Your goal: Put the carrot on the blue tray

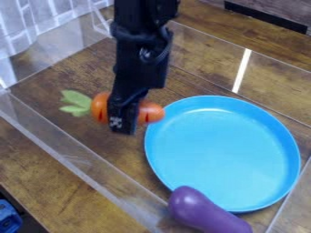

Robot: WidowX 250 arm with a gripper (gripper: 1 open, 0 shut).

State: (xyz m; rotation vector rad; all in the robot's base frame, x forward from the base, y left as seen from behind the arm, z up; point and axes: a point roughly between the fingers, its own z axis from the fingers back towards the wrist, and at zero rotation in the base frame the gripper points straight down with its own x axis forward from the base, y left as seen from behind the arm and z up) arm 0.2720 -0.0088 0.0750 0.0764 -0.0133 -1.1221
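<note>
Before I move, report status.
Hand shut on carrot, left of the blue tray in view. Eggplant at tray's near edge.

The tray [224, 146] lies flat on the table [73, 173], right of the middle. The eggplant [206, 211] lies at the near side of the tray, close against its near rim. The carrot [136, 112] is left of the tray, above the table, between the fingers of the gripper [124, 118]. A clear panel [73, 150] runs along the left, from far left toward the near middle.
</note>
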